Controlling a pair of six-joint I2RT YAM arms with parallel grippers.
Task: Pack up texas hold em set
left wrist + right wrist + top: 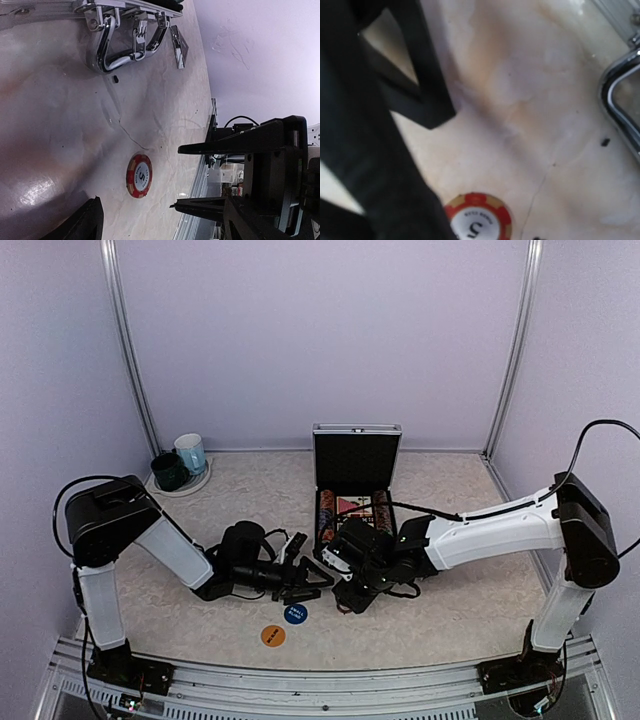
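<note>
Left gripper (176, 177): spread wide near loose red chip (139, 175); right gripper (348, 598): partly open; gathering stray chips; next: straddle chip, pinch edges, carry into case (356, 455).

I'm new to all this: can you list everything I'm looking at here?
case: one, silver, black lining, open, far middle of table.
chip stacks: two rows, reddish, inside case.
loose chip: one, red and white, on table before case.
blue button: one, near table edge.
orange button: one, beside blue button.
dark green mug: one, far left.
light blue mug: one, beside it.
left arm: one, white-black, jaws apart, empty.
right arm: one, white-black, jaws partly open.
</note>
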